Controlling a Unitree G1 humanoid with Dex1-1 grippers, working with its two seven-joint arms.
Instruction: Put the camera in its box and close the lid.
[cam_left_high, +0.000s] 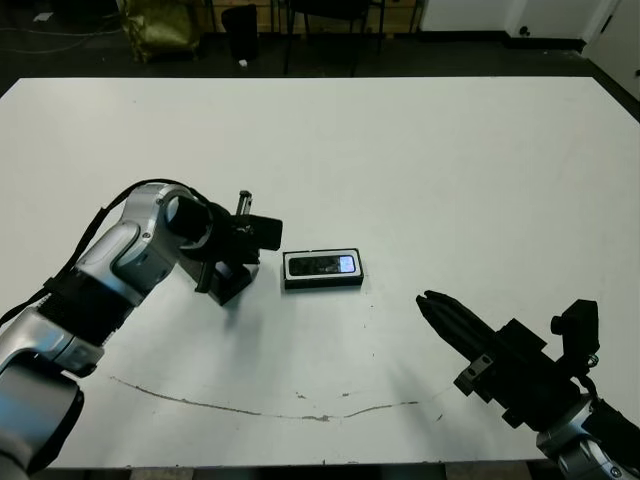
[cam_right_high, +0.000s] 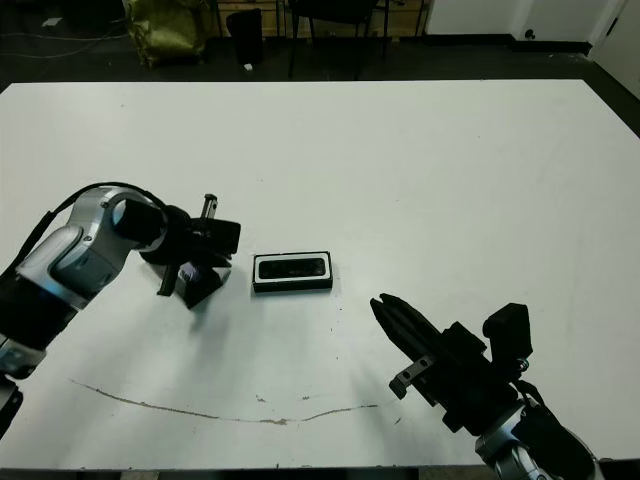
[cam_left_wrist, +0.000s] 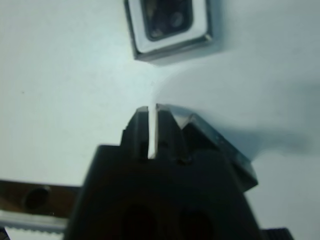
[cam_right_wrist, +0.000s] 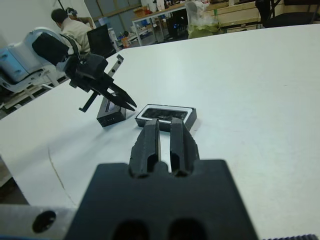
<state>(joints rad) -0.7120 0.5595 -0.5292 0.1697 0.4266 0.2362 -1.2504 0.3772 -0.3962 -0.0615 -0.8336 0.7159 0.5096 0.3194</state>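
**White bench: camera boxed, lid not yet on**

On the white bench (cam_left_high: 450, 150), the glossy black bar camera (cam_left_high: 322, 265) lies in a shallow white-lined black box (cam_left_high: 324, 284). The black rectangular lid (cam_left_high: 228, 283) is propped tilted beside it. L fingers (cam_left_wrist: 167, 131) are clenched and empty, prob. regrasping. R fingers (cam_right_wrist: 180, 140) are clenched, empty, waiting nearby.

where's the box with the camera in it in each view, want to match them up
Left eye view: the box lies near the table's middle, just right of the left gripper.
Right eye view: same box, left of centre.
Left wrist view: cut off at the top edge, beyond the fingertips.
Right wrist view: mid-picture, past the right gripper.
Shared landmark: the lid propped beside the box.
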